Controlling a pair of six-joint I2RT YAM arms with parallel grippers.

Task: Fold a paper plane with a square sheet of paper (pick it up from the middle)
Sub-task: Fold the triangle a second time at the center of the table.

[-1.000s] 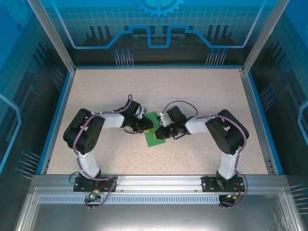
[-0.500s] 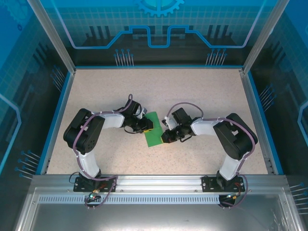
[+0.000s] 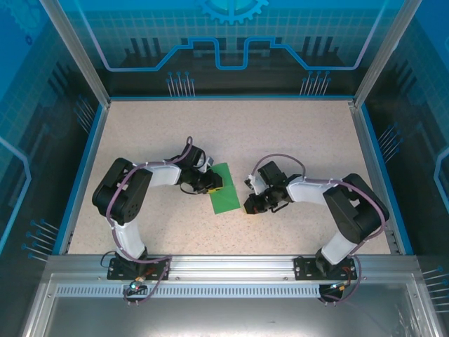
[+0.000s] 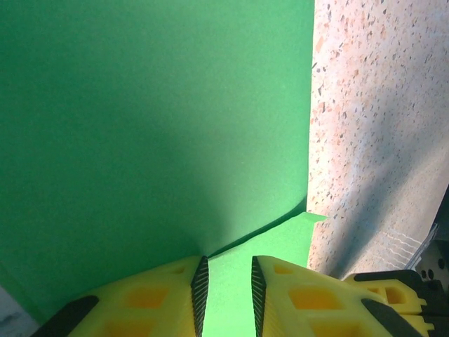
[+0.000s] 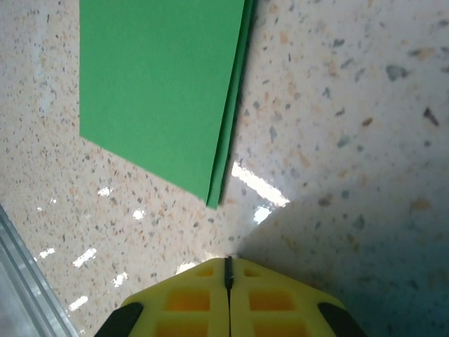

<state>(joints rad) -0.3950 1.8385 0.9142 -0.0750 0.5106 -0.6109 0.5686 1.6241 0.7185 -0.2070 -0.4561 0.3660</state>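
Observation:
The square sheet of paper is bright green and lies on the speckled table, folded into a narrow rectangle of two layers. The paper plane is not yet made. My left gripper rests on the sheet's upper left edge. In the left wrist view its yellow fingers stand a little apart over the lower layer, and the upper layer rises just beyond them. My right gripper is shut and sits low over bare table, to the right of the sheet's near corner. Its fingertips hold nothing.
A blue rim and aluminium posts frame the table. The arm bases are bolted to the metal rail at the near edge. Bare speckled tabletop lies behind and beside the arms.
My right gripper has slid right and slightly nearer, coming off the green sheet onto bare table. The left gripper and the sheet have stayed put.

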